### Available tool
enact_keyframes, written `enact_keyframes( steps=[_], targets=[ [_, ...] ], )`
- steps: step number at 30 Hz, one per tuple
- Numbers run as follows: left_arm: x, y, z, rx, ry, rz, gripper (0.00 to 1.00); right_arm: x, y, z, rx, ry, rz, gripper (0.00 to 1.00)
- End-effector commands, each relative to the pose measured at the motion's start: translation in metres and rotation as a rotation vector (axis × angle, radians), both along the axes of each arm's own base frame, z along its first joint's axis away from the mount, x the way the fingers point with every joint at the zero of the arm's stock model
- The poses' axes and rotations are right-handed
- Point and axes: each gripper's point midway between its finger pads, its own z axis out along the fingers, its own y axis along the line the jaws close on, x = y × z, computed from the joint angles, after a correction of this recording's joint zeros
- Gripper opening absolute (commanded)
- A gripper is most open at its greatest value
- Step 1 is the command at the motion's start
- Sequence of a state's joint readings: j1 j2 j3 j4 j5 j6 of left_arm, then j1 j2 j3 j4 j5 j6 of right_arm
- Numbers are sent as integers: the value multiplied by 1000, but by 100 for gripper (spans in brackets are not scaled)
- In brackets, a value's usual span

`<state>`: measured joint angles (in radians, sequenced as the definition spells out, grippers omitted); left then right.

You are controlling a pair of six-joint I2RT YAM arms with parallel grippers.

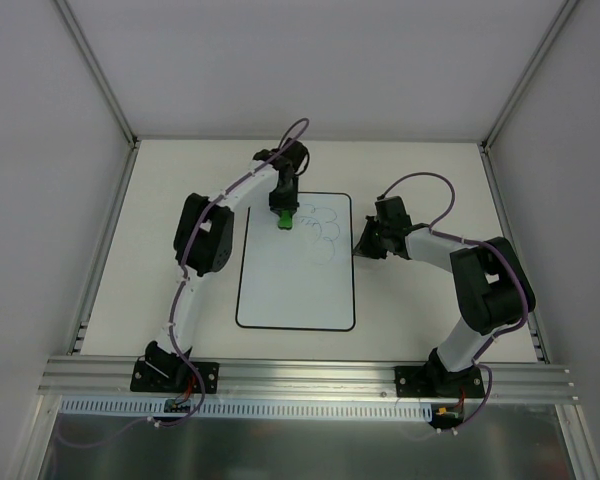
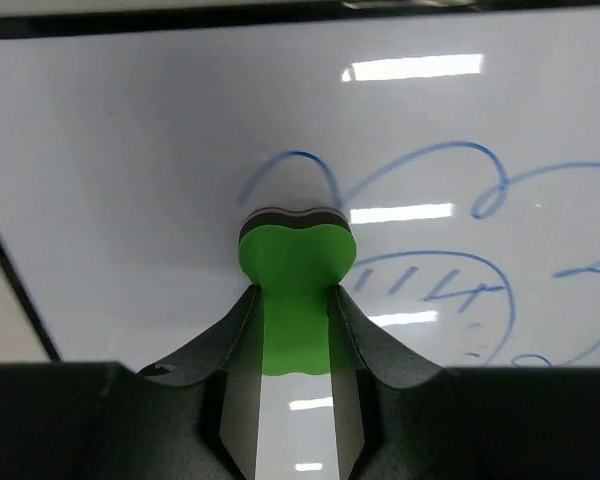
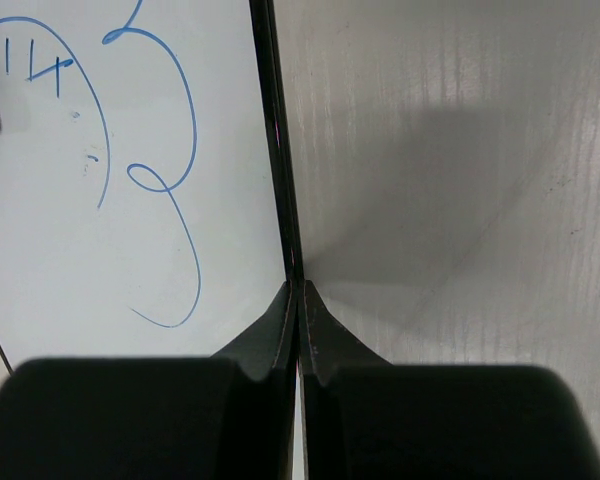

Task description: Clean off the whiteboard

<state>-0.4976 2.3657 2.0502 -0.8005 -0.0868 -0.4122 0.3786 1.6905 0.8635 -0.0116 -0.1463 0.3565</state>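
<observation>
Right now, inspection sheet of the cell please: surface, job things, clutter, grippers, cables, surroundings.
Surface: pale table, matte.
Job's things: whiteboard flat mid-table; blue doodle on its far half, not erased; green eraser at the doodle's left edge.
Clutter: nothing seen.
Grippers: left gripper shut on the green eraser; right gripper shut, empty, fingers at the whiteboard's right border.
Cables: purple cables loop over both arms.
Surroundings: white walls; aluminium rail at the near edge.

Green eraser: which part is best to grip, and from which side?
Grip the eraser at its narrow waist, from above, as the left end effector does now: the waist fits between the fingers, and the dark pad underneath faces the whiteboard.
</observation>
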Motion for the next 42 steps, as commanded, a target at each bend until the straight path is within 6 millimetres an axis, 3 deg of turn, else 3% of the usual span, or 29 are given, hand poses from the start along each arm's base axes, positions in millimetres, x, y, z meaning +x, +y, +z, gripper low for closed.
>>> enact_keyframes(
  steps=[1, 6, 8, 13, 15, 17, 18, 20, 21, 23, 24, 27, 29, 32, 35, 36, 38, 39, 41, 42],
  targets=[
    [-59, -41, -40, 14, 168, -145, 0, -24, -20, -28, -120, 103, 3, 1],
    [-91, -43, -43, 45, 217, -176, 0, -24, -21, -25, -121, 98, 2, 1],
    [-93, -40, -31, 41, 201, -167, 0, -24, -21, -25, -119, 97, 1, 1],
    [-94, -1, -9, 64, 166, -55, 0, -25, -22, -23, -123, 92, 3, 1],
    [-105, 24, -18, 99, 189, -9, 0, -26, -23, -23, -124, 91, 2, 1],
    [-101, 37, -9, 44, 146, 48, 0, -26, -24, -21, -125, 86, -2, 1],
    [-119, 51, -23, 58, 188, 70, 0, -26, -24, -21, -125, 84, 0, 1],
    [-118, 62, -16, 23, 141, 127, 0, -27, -23, -22, -123, 90, 3, 1],
    [-134, 72, -26, 48, 167, 140, 0, -27, -22, -21, -121, 88, 4, 1],
    [-140, 78, -21, 39, 137, 173, 0, -27, -21, -21, -120, 88, 6, 1],
    [-157, 87, -31, 59, 168, 183, 0, -27, -21, -21, -122, 86, 6, 1],
    [-172, 101, -33, 84, 155, 218, 0, -27, -20, -21, -121, 84, 8, 1],
    [-175, 105, -30, 90, 144, 217, 0, -27, -20, -21, -123, 87, 11, 1],
    [-175, 97, -30, 73, 150, 198, 0, -27, -18, -23, -121, 90, 16, 1],
    [-170, 63, -29, 56, 144, 112, 0, -27, -17, -21, -121, 85, 16, 1],
    [-159, 47, -23, 27, 124, 91, 0, -26, -17, -21, -120, 83, 16, 1],
    [-163, 20, -32, 12, 157, 31, 0, -27, -18, -20, -122, 80, 16, 1],
    [-151, 2, -26, -15, 129, 9, 0, -27, -19, -19, -124, 77, 14, 1],
    [-156, -22, -35, -27, 159, -46, 0, -27, -20, -19, -130, 73, 11, 1],
    [-148, -38, -28, -53, 135, -64, 0, -27, -21, -18, -132, 71, 11, 1]
  ],
)
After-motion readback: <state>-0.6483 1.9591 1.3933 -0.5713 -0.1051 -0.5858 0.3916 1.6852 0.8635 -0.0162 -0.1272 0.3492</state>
